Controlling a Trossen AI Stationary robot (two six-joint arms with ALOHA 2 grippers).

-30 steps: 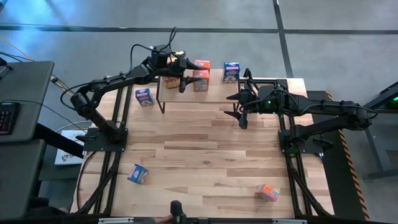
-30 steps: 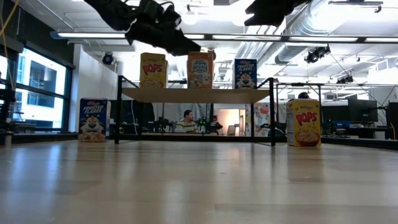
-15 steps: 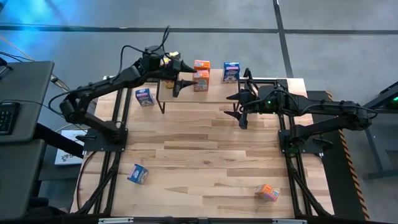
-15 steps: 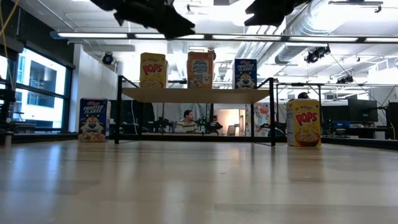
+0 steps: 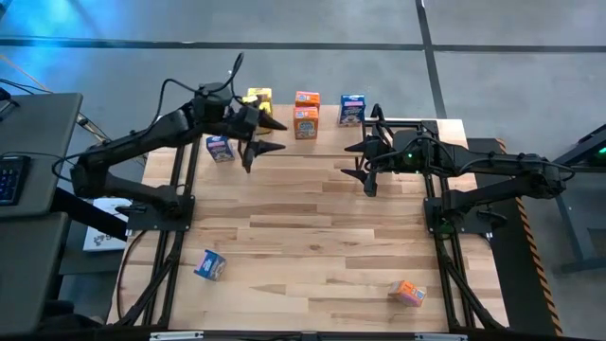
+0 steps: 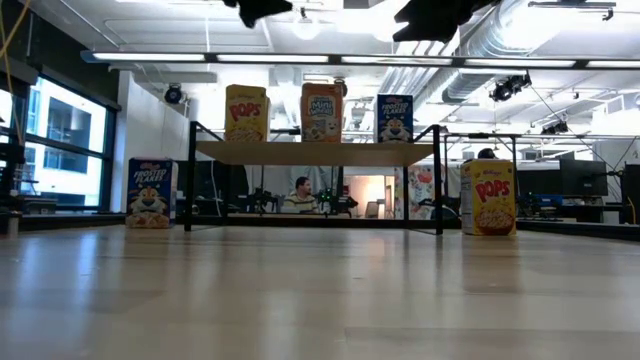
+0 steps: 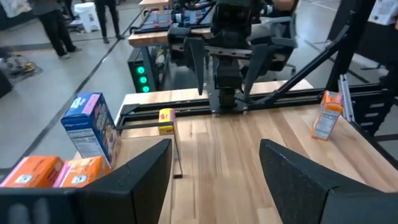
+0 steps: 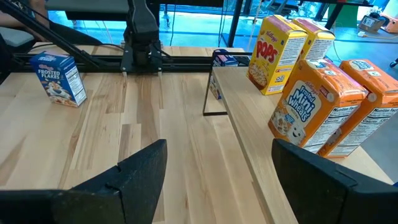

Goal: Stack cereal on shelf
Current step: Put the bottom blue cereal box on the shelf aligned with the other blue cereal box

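Left gripper [image 5: 268, 135] raised over the shelf's left end, fingers spread wide, nothing between them.

Just beside it: small blue cardboard cereal box [image 5: 220, 148] standing on the big wooden tabletop [image 5: 312, 237], outside the shelf's left leg.

Past its fingertips: low rack shelf with light wood plank top on thin black legs [image 6: 315, 151]. On the plank, in order away from the gripper: yellow Pops box [image 6: 246, 113], orange Mini-Wheats box [image 6: 322, 112], blue Frosted Flakes box [image 6: 395, 118]. All upright.

High view shows a second orange box [image 5: 307, 98] close behind the Mini-Wheats box.

Right gripper [image 5: 363, 162] hovers off the shelf's right end, fingers wide apart, empty.

Yellow Pops box on the tabletop [image 6: 489, 197] stands beside the shelf's right leg, below that gripper.

Well apart, near table edge: blue box standing upright [image 5: 210, 265] on the left arm's side; orange box standing upright [image 5: 408, 293] on the right arm's side.
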